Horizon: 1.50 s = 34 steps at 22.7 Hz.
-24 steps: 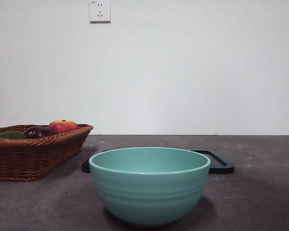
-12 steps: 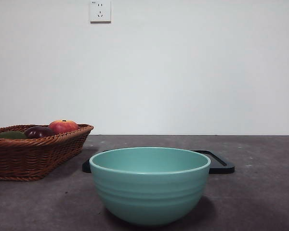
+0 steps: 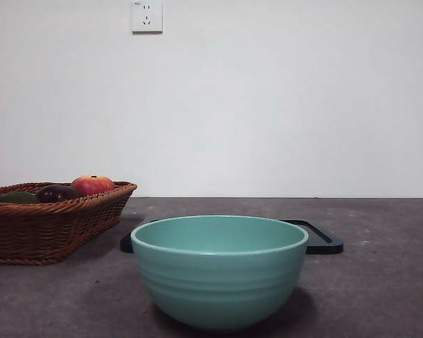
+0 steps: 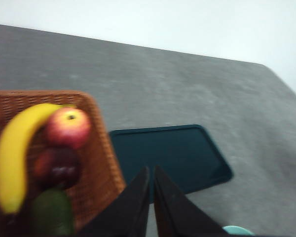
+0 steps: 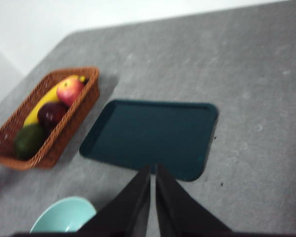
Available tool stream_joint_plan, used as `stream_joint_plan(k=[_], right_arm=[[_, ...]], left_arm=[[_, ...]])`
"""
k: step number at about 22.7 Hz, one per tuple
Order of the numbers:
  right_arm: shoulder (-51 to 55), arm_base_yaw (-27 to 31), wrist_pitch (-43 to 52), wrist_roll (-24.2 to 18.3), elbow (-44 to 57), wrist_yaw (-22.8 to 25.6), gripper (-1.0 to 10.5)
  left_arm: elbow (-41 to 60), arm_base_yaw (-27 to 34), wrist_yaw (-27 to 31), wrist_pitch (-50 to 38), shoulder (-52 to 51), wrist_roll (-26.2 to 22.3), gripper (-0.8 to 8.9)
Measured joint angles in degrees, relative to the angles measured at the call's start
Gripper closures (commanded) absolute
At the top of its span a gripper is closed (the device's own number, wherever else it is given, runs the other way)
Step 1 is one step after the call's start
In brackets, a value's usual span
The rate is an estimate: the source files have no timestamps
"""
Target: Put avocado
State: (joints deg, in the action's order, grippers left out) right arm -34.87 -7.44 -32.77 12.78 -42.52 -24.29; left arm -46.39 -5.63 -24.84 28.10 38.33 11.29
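Avocado: the dull olive-green, smooth oval avocado (image 5: pixel 29 140) sits at one end of the brown woven wicker basket (image 5: pixel 64 133), untouched; over in the front view only its top (image 3: pixel 14 198) peeks above the weave.

Neighbours: right beside it lies the dark purple plum-like fruit (image 5: pixel 51 113), then the red-orange apple (image 5: pixel 69 91), with the long yellow banana (image 4: pixel 15 153) running along the basket's far side. Tight company!

Left gripper: the left gripper (image 4: pixel 151 174) hangs high above the table near the basket's edge, black jaws pressed together, holding nothing. The avocado (image 4: pixel 52 213) shows blurred close by in its camera.

Right gripper: the right gripper (image 5: pixel 152 171) is up high too, off to the right of the dark flat rectangular tray (image 5: pixel 153 136), jaws closed against each other and empty.

Landing spots: the pale turquoise ribbed ceramic bowl (image 3: pixel 219 271) stands in front of the tray; the task doesn't say which one takes the fruit, so I can't call it.

Stage: by my read, nothing has started — the reach for the avocado is the job ahead, and the left arm looks better placed.

Risk one: those jaws must spread first; descending closed would just prod the fruit.

Risk two: the avocado is smooth and rounded, so an off-centre pinch could squirt it out sideways.

Risk three: the plum-like fruit is so close that a jaw could land on it or nudge it, and the basket wall crowds the other side.

Risk four: grabbing the wrong fruit — the dark plum is the likeliest mix-up.
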Motion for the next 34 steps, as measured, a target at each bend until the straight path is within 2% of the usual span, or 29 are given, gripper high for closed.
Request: stream_joint_plan(k=[7,17,18,20,21,23,34], right_arm=[[-7.13,-5.05,-5.55,-3.63,-9.01,-0.13,9.3],[-4.11,-6.45,-5.6,-3.96,-9.46,-0.15,9.3],[-4.02,-6.45,-5.6,-3.96,-9.46,-0.22,9.2],[-3.93,-6.45,-5.64,-4.0,-9.46,-1.29,7.1],[-3.96,-6.45,-5.64,-3.98,-9.46,-1.42,5.6],[-4.07,-6.45,-5.68,-3.98,-9.46,-1.2,4.0],[-4.11,-6.45,-5.77,-4.0,-9.46,-1.14,3.9]], left_arm=[[-3.21,-3.17,-5.86,1.07,1.7,0.0,7.99],[-3.21,-3.67,-8.31,7.02,-1.16,0.22,7.68],[-3.21,-3.67,-8.31,7.5,-1.18,0.2,7.05],[-3.21,-3.67,-8.31,8.26,-1.16,0.15,4.9],[-3.21,-3.67,-8.33,8.26,-1.16,0.11,3.63],[-3.21,-3.67,-8.33,8.26,-1.16,-0.02,2.54],[-3.21,-3.67,-8.33,8.66,-1.16,0.07,2.53]])
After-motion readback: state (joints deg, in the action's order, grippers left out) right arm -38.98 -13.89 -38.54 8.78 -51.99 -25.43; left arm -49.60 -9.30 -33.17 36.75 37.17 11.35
